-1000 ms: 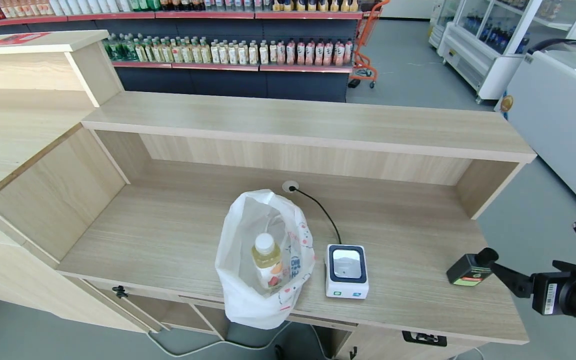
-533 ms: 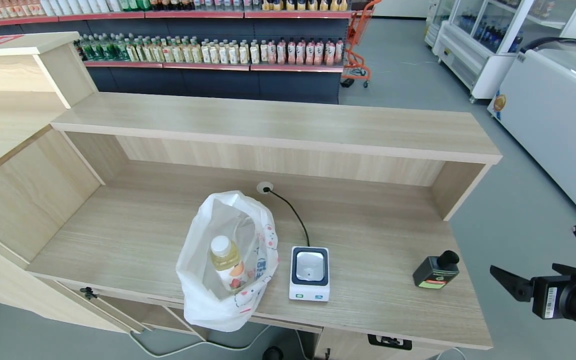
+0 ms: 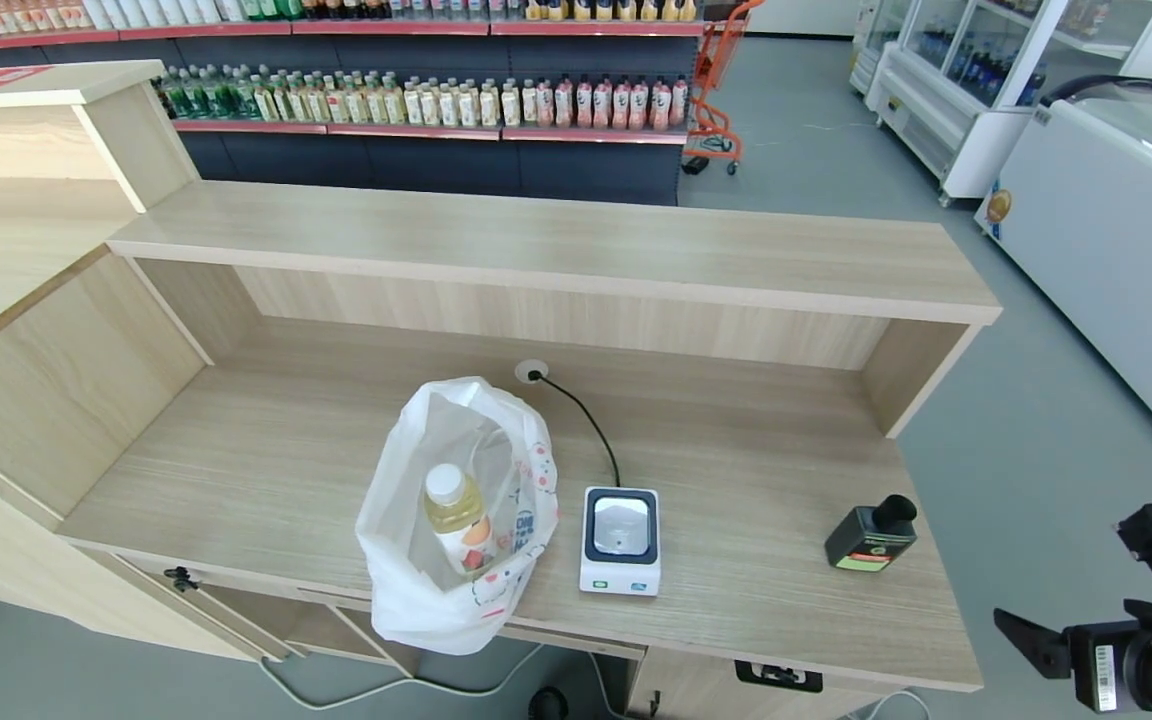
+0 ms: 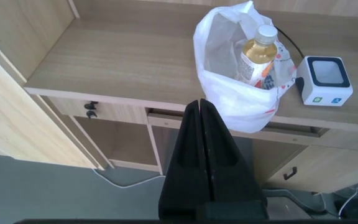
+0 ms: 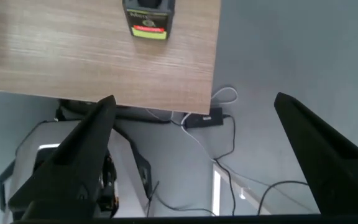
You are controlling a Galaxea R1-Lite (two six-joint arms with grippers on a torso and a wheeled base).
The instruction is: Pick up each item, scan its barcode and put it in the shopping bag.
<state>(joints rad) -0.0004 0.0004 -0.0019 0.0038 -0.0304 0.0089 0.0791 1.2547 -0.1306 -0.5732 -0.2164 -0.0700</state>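
A small dark bottle (image 3: 871, 537) with a green and red label lies near the right end of the wooden counter (image 3: 736, 450); the right wrist view has it at the counter's end (image 5: 148, 18). My right gripper (image 3: 1061, 568) hangs open off the counter's front right corner, apart from the bottle, its fingers (image 5: 79, 155) spread wide. The white shopping bag (image 3: 416, 580) stands open at the front edge with a yellow drink bottle (image 3: 456, 515) upright inside. Right of the bag sits the white scanner (image 3: 621, 540). My left gripper (image 4: 201, 106) is shut and empty, in front of the bag (image 4: 229, 99).
A black cable (image 3: 586, 420) runs from the scanner to a hole in the counter. A raised ledge (image 3: 536, 240) walls the back, a side panel closes the left end. Drawers (image 4: 104, 109) sit under the front edge. Cables (image 5: 222, 118) lie on the floor by the right end.
The head view has shifted. My right gripper, close against the dark bottle a second ago, has drawn back and sunk a little; the bottle lies still.
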